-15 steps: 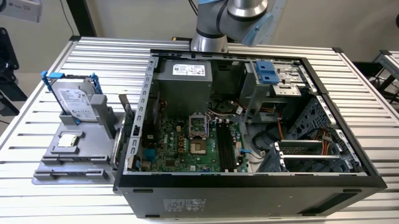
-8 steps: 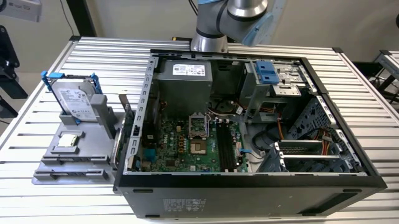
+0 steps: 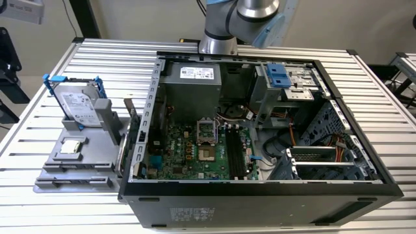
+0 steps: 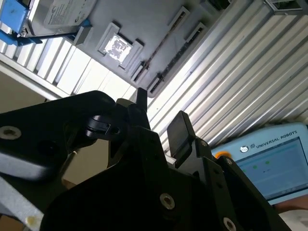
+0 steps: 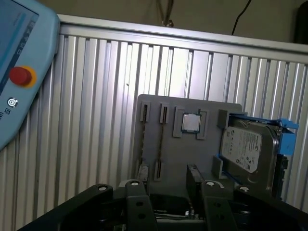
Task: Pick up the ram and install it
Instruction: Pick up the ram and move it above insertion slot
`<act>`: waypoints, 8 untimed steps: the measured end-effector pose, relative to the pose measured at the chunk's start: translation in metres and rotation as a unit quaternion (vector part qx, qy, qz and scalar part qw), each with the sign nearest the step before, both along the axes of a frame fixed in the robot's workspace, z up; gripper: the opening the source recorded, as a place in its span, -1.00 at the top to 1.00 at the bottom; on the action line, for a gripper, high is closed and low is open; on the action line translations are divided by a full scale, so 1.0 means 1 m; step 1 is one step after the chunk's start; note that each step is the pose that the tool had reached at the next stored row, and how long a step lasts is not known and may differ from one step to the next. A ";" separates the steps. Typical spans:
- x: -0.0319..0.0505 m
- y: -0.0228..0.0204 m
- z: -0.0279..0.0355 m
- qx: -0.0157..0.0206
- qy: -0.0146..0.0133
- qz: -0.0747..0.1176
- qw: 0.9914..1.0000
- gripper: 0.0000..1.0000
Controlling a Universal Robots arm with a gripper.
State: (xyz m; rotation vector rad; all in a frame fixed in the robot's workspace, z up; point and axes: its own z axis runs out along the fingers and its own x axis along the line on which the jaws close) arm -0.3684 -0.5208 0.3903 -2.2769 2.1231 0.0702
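Note:
The ram (image 5: 161, 142) appears as a thin dark strip standing on edge between two pairs of holders on the grey fixture plate (image 5: 154, 103). In both wrist views my gripper (image 5: 163, 179) (image 4: 161, 118) hangs well above that plate. Its two black fingers (image 4: 180, 130) are apart with nothing between them, so it is open. The open computer case (image 3: 260, 190) lies on the table, with the motherboard's long black slots (image 3: 235, 153) exposed inside. At the top of the exterior view, the arm (image 3: 224, 29) rises behind the case.
On the fixture (image 3: 58, 178) stand a silver hard drive in blue rails (image 3: 78, 105) (image 5: 248, 147) and a square chip (image 5: 191, 122). A light-blue pendant with a red button (image 5: 19, 72) is held up beside the ribbed metal table (image 3: 390, 117). Cables and a drive cage fill the case's right side.

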 end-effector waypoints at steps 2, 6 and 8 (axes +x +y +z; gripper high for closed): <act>-0.0002 0.0000 -0.0009 0.000 0.000 -0.015 1.000 -1.00; -0.0001 0.0000 -0.0012 0.000 0.000 -0.027 1.000 -1.00; -0.0002 0.0000 -0.0013 0.000 0.000 -0.027 1.000 -1.00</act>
